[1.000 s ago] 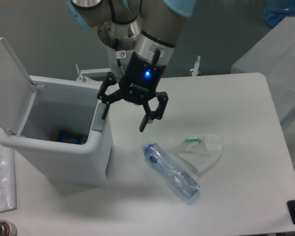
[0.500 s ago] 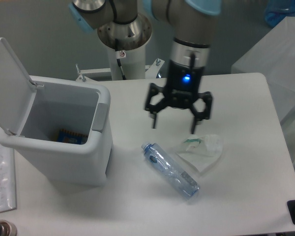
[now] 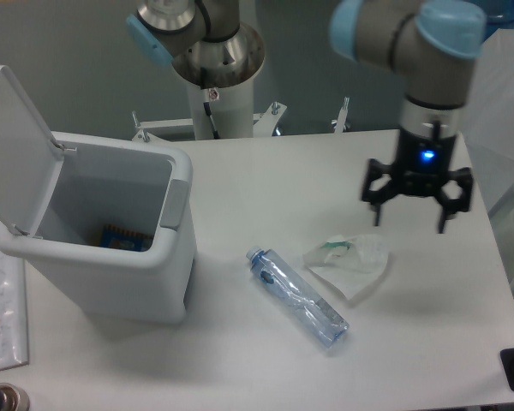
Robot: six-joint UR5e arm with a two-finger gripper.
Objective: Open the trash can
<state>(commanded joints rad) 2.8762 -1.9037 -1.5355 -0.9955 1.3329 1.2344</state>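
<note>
white bin lid up, task looking done

white plastic trash can (image 3: pixel 111 257) is sitting at the left of the bench (image 3: pixel 265 171), its lid (image 3: pixel 13 150) tilting upright and showing the inside. the tool (image 3: pixel 415 214) is hanging over the right side, well apart from the can, fingers spread and holding nothing. a clear bottle (image 3: pixel 295 295) and a crumpled bag (image 3: pixel 349 265) are lying between. judging the opening step complete; next move is likely only parking clear.
</note>
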